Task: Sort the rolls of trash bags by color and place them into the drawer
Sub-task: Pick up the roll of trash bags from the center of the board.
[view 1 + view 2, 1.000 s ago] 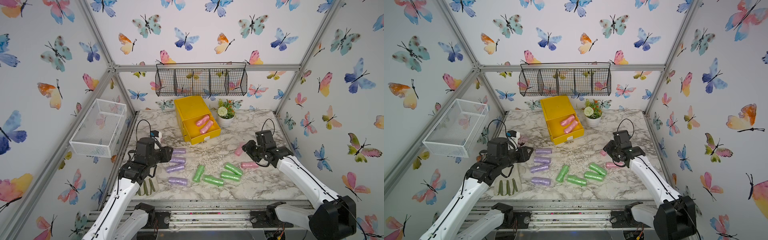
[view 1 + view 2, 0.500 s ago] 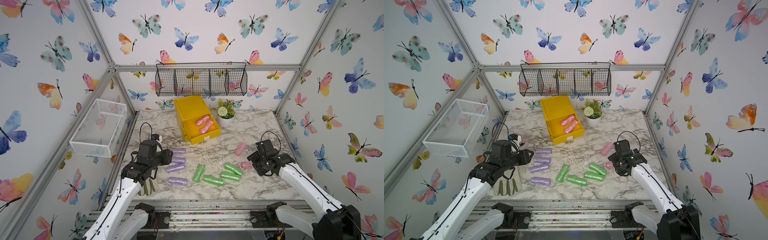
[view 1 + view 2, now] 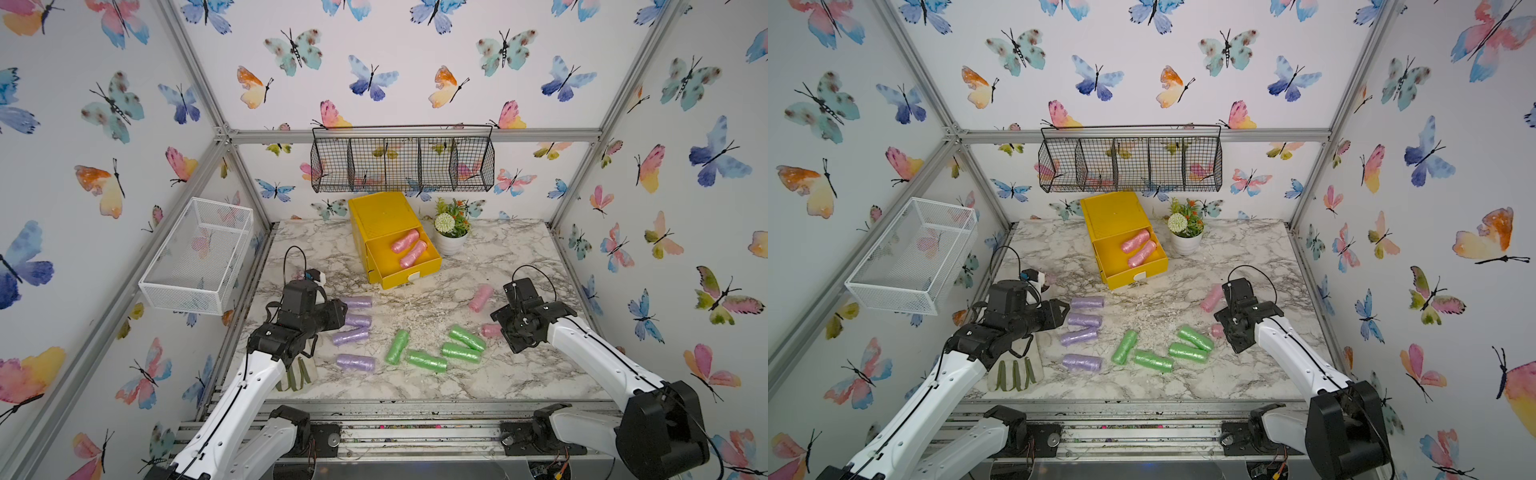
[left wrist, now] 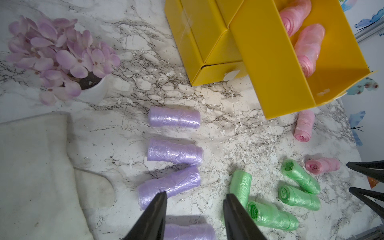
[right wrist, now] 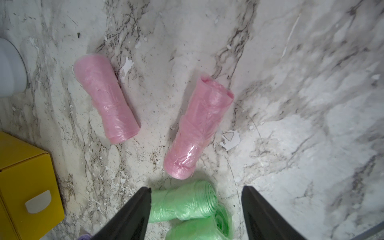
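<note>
Right gripper (image 5: 196,188) has drawn back, fingers spread, empty; left gripper (image 4: 195,194) likewise apart. You may snag the pale pink plastic roll just beside the crinkly green plastic roll.

Front pink roll (image 3: 491,331): only one end shows in both top views; the rest lies behind the right gripper (image 3: 503,332).
Glove (image 3: 296,373): partly under the left arm (image 3: 257,374) in both top views; cut by the edge in the left wrist view.
Fourth purple roll (image 4: 190,231): cut by the edge and partly behind the left gripper (image 4: 195,194).
Green rolls (image 5: 182,202): in the right wrist view one lies partly behind a finger, the other is cut by the edge.
Purple flowers (image 4: 60,54): almost wholly behind the left arm in both top views.
Yellow chest (image 5: 27,182): cut by the edge in the right wrist view.
Pink rolls in the drawer (image 4: 307,47): partly behind the drawer's wall in the left wrist view.
</note>
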Action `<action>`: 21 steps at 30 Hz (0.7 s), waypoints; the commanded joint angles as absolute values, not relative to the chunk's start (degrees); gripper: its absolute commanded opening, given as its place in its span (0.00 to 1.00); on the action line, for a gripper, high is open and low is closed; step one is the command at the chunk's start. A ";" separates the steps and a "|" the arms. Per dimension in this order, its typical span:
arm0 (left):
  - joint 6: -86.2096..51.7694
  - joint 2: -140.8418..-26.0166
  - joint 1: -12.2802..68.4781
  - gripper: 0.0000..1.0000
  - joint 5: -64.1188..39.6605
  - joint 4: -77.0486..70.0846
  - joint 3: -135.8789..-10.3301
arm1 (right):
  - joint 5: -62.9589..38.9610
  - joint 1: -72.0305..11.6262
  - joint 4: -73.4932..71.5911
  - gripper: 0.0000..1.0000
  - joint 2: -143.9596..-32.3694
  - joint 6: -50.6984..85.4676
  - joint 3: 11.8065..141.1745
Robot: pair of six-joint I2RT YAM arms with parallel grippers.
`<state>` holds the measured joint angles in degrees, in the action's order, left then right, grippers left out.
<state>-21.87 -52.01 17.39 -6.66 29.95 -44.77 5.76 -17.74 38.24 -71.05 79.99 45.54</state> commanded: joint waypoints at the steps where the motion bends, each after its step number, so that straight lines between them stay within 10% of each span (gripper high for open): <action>1: -21.54 -52.29 17.67 0.50 -5.98 28.40 -43.73 | 5.65 -16.75 36.20 0.74 -72.45 82.09 44.49; 21: -19.98 -53.88 17.65 0.50 -4.84 26.28 -41.75 | 0.86 -14.88 27.00 0.65 -80.12 86.42 41.38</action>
